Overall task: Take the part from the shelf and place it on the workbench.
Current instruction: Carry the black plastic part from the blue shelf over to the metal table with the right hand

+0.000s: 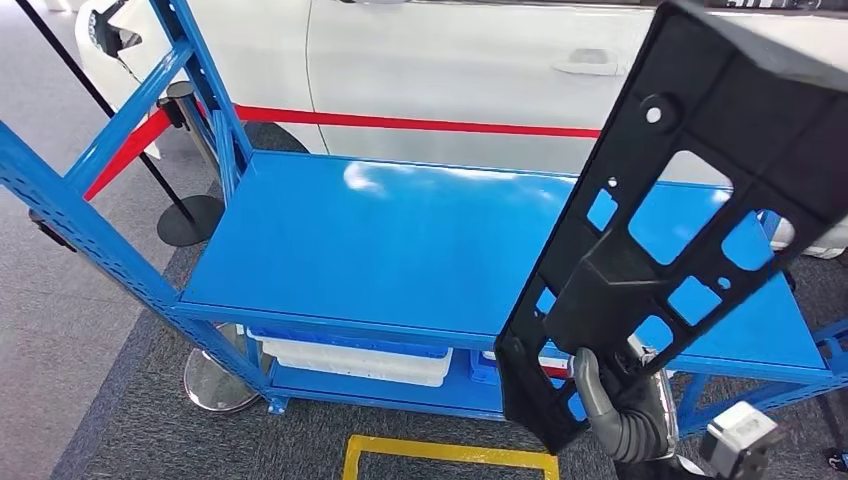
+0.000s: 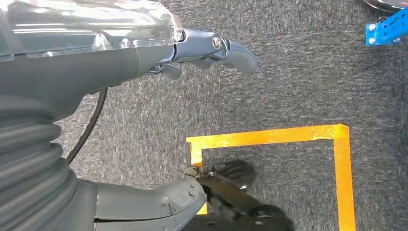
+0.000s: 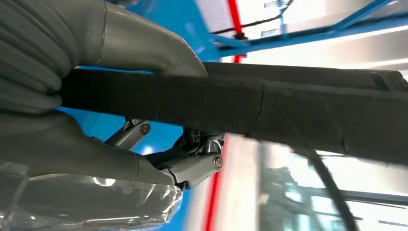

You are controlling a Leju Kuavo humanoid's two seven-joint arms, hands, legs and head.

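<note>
On our far left a black stanchion stands on the grey carpet beside the blue frame post, and our left hand hangs over that carpet with its fingers apart and nothing in them, above a yellow floor marking. In the middle lies the blue workbench, its top bare and glossy, with a white tray on the lower level under it. To the right our right hand grips the black part by its lower end; the part stands tilted above the workbench's right side, not yet resting on it, and in the right wrist view its edge runs between the thumb and the fingers. To do this step well, we judge that we should lower the long part toward flat over the open middle of the top, keep the grasp firm until its underside bears fully on the surface, and mind the high upper end, which could swing toward the white car close behind the red barrier belt. The smooth top may let the part slide, so we should set it down without a push.
</note>
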